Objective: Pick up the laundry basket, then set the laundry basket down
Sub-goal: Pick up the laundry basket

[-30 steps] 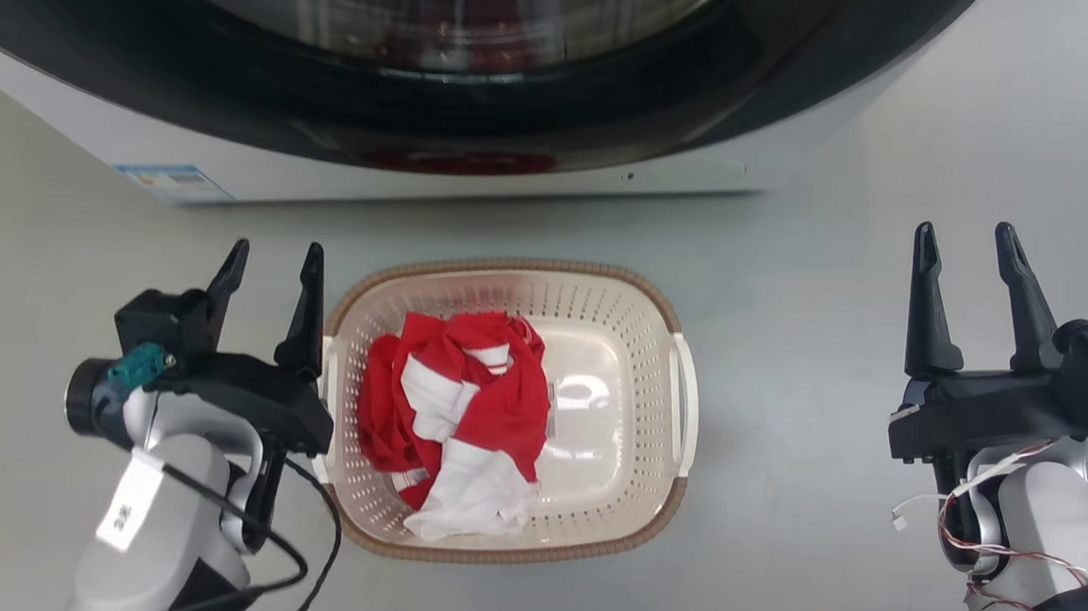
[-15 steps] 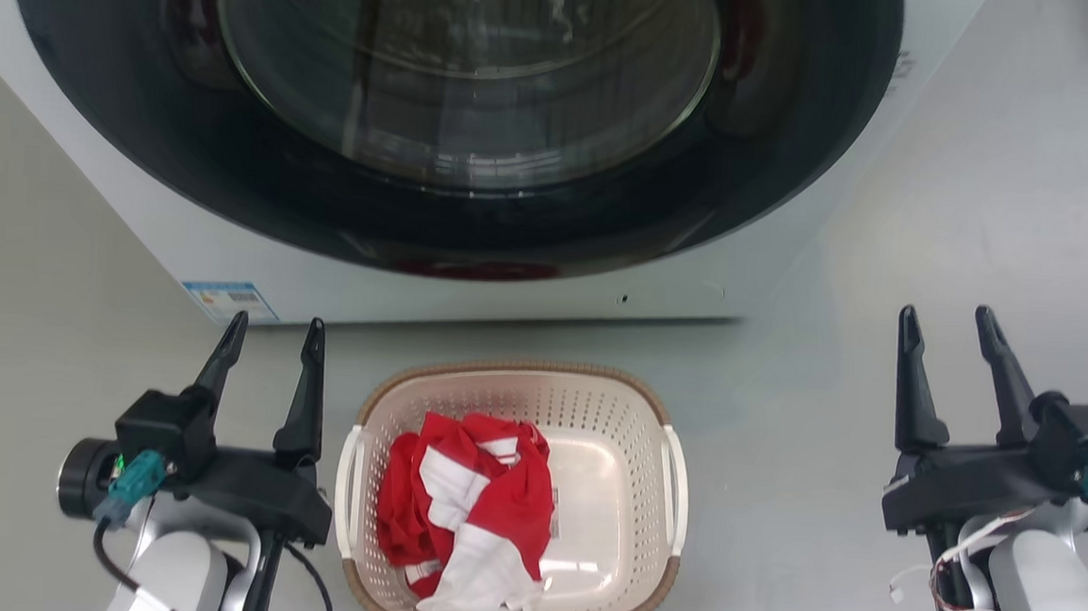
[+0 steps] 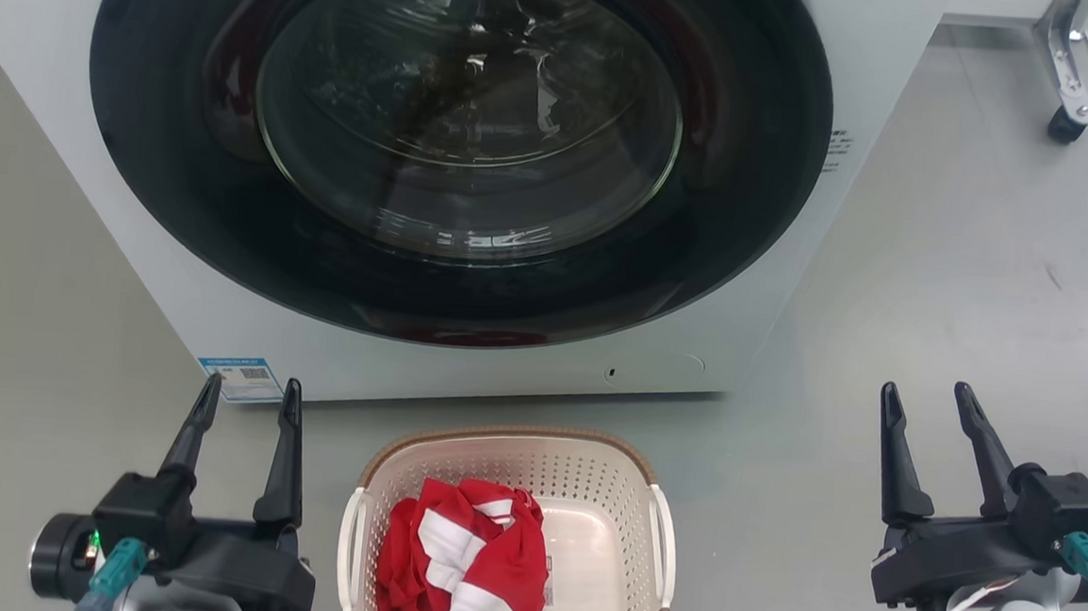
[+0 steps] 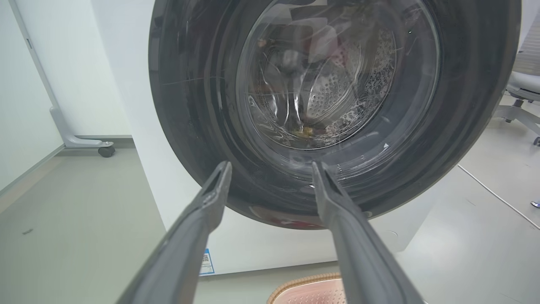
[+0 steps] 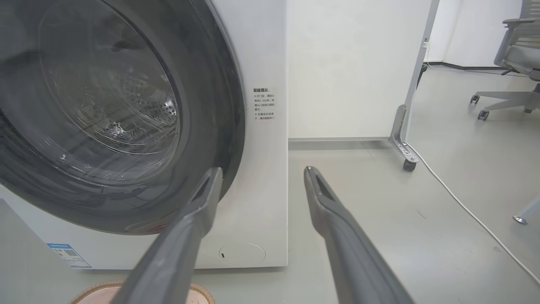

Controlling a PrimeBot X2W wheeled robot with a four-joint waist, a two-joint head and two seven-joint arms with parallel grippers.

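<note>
Laundry basket [image 3: 508, 432] sits on the floor [image 3: 936, 235], just in front of the washing machine [image 3: 790, 292]. There is a crumpled red-and-white cloth [image 3: 467, 565] inside it. The near end is cut off by the bottom of the head view, so its long axis can't be judged.

Its two white handles are on its left [image 3: 347, 548] and right [image 3: 664, 549] sides, one toward each arm.

Left tool [image 3: 252, 387]: fingers spread, empty, pointing at the washer. It stands just beside the basket's left side, not touching.

Right tool [image 3: 926, 389]: also spread and empty, well apart from the right handle.

Each wrist view catches the brown rim low at its bottom edge (so both tools look to be above rim level).

Judgement: the lift is not yet begun. The left arm is nearer. Both must drop and swing inward toward the handles, and the right has far more ground to cover.
</note>
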